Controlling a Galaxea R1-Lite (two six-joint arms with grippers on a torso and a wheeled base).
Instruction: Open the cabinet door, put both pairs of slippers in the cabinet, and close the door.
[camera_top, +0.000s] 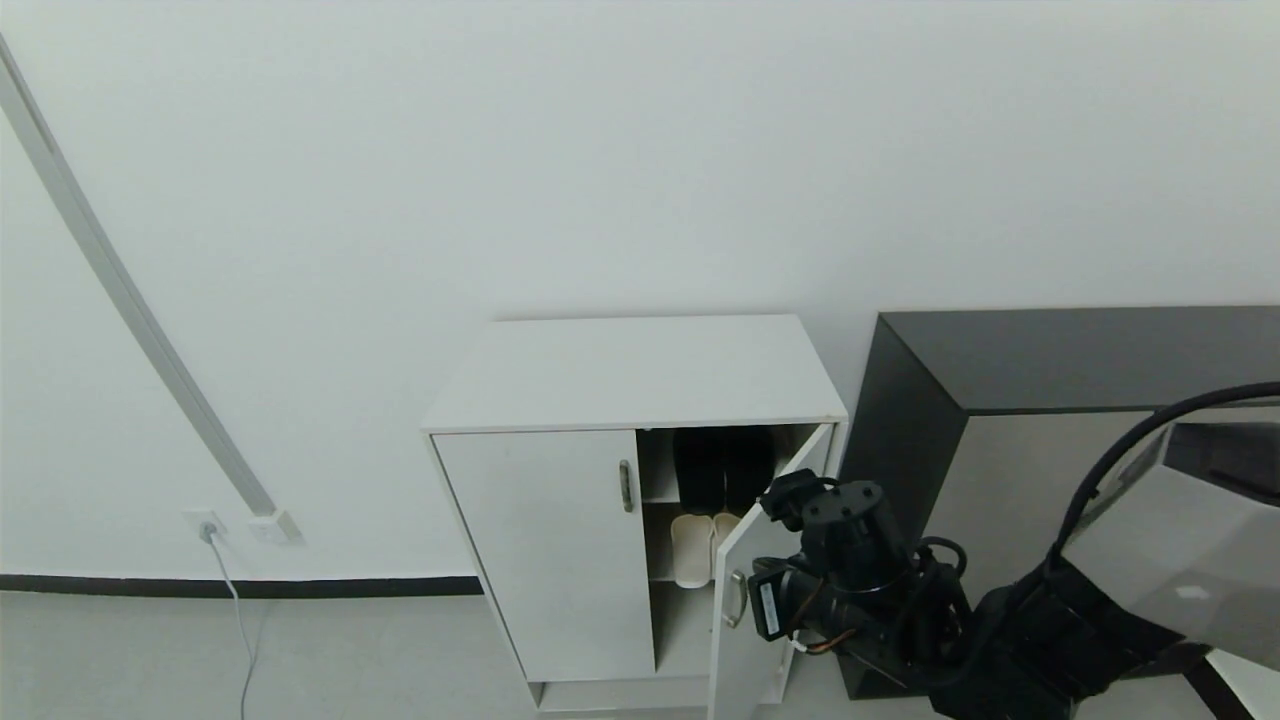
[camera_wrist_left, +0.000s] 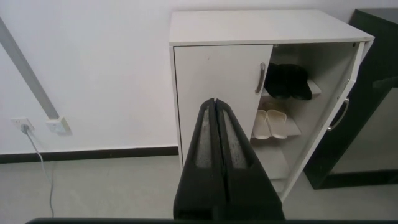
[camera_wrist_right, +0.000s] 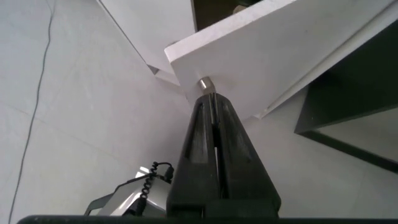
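- Saw the left gripper nearest, well in front of the cabinet and apart from it, with both jaws pressed flat together and nothing between them.
- Saw the right gripper farther on, at the right door, with the jaws closed down to a thin slit and the tips touching the metal handle on the outer face of this door; could not tell whether the handle was really pinched.
- Found the right door partly open, hinged on the right edge of the cabinet and swung out toward the near side.
- Found the left door shut, with a bar handle at its right edge.
- Noted through the opening a black pair of slippers on the upper shelf, and a white pair of slippers on the shelf below, each pair lying side by side.
- Found the cabinet standing on the pale floor, with its back against the white wall.
- Noted a dark unit just beside the cabinet on the right.
- Noted far to the left, low on the wall, a socket with a cable going down to the floor, and a grey strip slanting up the wall.
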